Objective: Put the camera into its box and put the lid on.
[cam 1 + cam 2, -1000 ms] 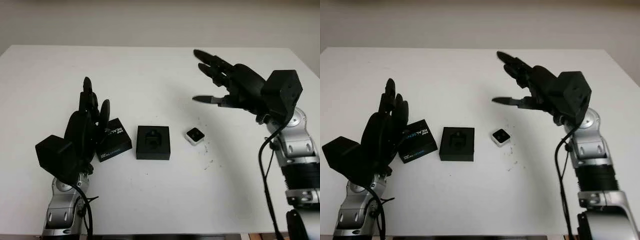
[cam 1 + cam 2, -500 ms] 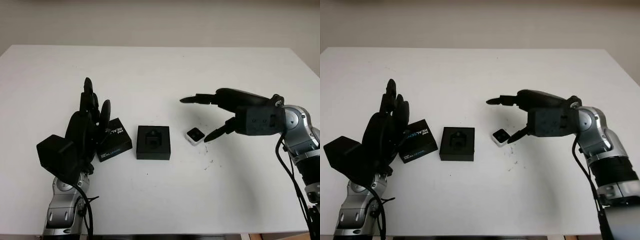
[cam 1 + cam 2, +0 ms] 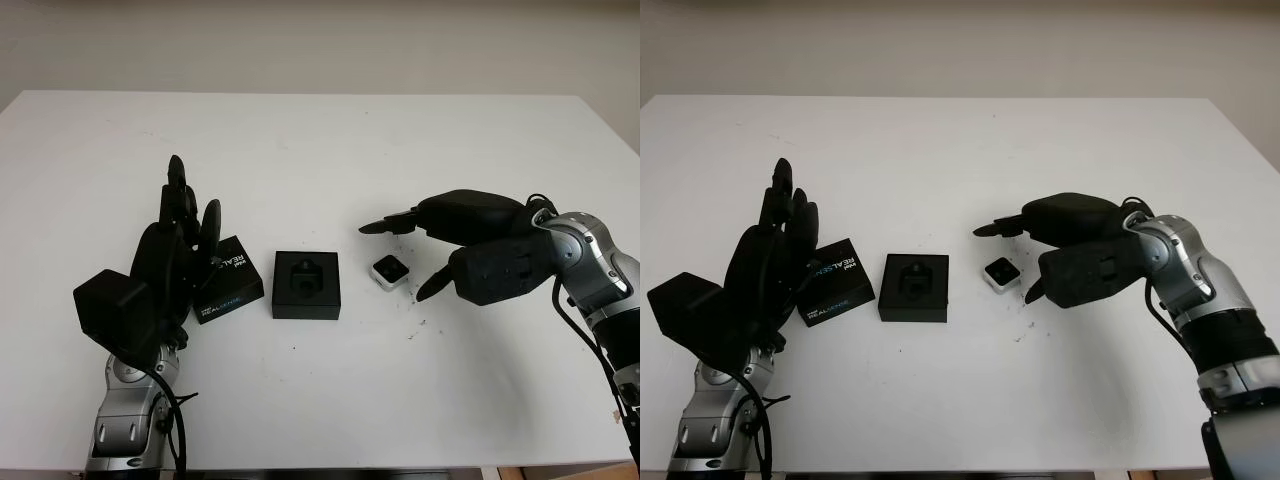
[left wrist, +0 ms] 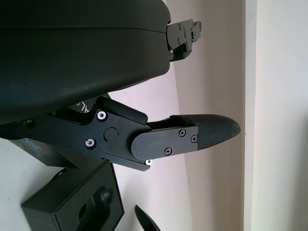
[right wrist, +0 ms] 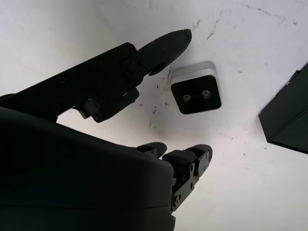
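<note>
A small silver camera [image 3: 389,271] with a black face lies on the white table [image 3: 320,150], right of the open black box [image 3: 306,285]. The box shows a moulded insert and holds nothing. Its black lid [image 3: 228,280], printed with white lettering, lies left of the box. My right hand [image 3: 418,255] is open just right of the camera, fingers above and thumb below it, not touching; the right wrist view shows the camera [image 5: 196,94] between the fingertips [image 5: 180,34]. My left hand [image 3: 185,235] is open, upright beside the lid.
Small dark specks [image 3: 418,325] dot the table right of the camera. The box corner [image 5: 288,118] edges into the right wrist view.
My right hand has swung down from high above the table and turned, coming in low beside the camera. The left hand, box, lid and camera have not moved.
</note>
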You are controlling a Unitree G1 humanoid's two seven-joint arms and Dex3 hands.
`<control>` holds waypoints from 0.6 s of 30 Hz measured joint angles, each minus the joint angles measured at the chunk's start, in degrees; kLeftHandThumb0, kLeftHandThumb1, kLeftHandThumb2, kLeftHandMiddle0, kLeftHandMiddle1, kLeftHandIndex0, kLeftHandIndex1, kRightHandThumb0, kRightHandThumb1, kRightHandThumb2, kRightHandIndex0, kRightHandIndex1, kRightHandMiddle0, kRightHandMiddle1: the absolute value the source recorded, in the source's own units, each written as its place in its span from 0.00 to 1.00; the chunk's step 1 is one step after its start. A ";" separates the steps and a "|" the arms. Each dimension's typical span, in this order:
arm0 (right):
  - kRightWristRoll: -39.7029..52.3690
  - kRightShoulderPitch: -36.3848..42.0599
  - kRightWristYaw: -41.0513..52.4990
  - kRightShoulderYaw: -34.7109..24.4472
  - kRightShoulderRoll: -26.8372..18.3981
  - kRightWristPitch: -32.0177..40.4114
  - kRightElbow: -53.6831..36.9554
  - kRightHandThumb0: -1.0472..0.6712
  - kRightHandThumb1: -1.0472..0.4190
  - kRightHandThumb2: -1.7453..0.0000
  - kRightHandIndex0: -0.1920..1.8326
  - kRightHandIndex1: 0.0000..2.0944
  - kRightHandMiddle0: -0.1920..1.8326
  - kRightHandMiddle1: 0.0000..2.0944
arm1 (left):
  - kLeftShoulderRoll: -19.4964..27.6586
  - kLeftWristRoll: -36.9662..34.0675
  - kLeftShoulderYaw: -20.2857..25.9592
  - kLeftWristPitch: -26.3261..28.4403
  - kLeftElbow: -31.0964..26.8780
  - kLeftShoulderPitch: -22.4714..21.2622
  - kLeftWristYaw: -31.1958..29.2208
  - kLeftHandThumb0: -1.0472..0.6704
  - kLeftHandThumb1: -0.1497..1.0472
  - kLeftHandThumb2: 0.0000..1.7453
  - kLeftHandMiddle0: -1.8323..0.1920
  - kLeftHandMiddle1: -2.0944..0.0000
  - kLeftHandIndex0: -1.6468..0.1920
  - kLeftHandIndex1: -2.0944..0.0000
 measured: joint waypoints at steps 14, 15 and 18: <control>-1.53 0.44 -11.49 0.84 1.27 -8.65 9.16 0.36 0.15 0.97 0.20 0.50 0.23 0.45 | 0.00 0.01 0.00 -0.01 0.03 0.00 -0.06 0.17 1.00 0.31 1.00 1.00 1.00 1.00; -1.62 0.42 -11.90 0.97 1.35 -8.81 9.53 0.36 0.15 0.97 0.20 0.51 0.23 0.46 | 0.00 0.01 0.00 -0.01 0.04 0.00 -0.07 0.17 1.00 0.31 1.00 1.00 1.00 1.00; -2.22 0.27 -13.47 1.30 1.58 -9.69 10.83 0.37 0.15 0.97 0.22 0.52 0.25 0.47 | 0.01 0.02 -0.01 -0.03 0.05 0.00 -0.22 0.18 1.00 0.31 1.00 1.00 1.00 1.00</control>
